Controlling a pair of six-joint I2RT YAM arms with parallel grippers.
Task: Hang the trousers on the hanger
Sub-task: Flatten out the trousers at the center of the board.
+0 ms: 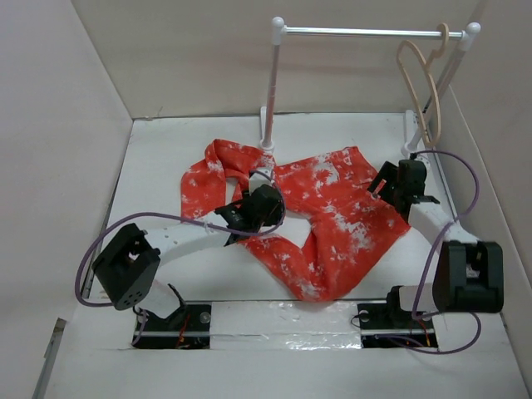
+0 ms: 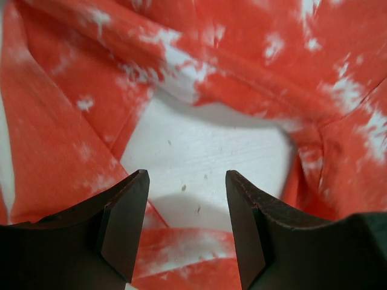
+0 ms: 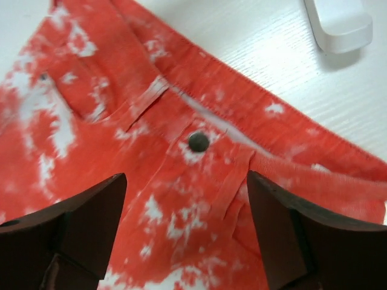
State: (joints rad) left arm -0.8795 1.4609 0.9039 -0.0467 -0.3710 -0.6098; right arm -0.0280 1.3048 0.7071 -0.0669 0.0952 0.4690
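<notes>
Jaws on both arms stood open, the right wide and the left about halfway, and held nothing. Those of the left arm (image 1: 187, 237) hovered low over the trousers (image 1: 332, 216), near where the two legs part. From the left wrist we saw them framing a bare patch (image 2: 205, 157) of the surface (image 1: 166, 166) ringed by folds of cloth, so closing straight down there would, we judged, have caught nothing. Those of the right arm (image 1: 432, 220) hung just above the waistband (image 3: 314, 181), with the button (image 3: 198, 142) between them in that view and a white foot (image 3: 338, 24) of the rack (image 1: 272, 91) just beyond the cloth. The trousers lay spread on the surface, waist toward the right, one leg bent away to the far left and the other running toward the near edge. The hanger (image 1: 418, 87) hung by its hook from the rail (image 1: 366, 32) at the far right, apart from the cloth. We took the step in hand to be the first grasp, with the task barely begun. To do it well, we thought the right jaws should come down across the waistband's edge and pinch both layers beside the button, not the top layer alone. The left jaws should shift sideways onto a fold before closing. Soft cloth sags and slips, so we favoured deep bites and a slow, even lift that kept the legs away from the rack's post.
</notes>
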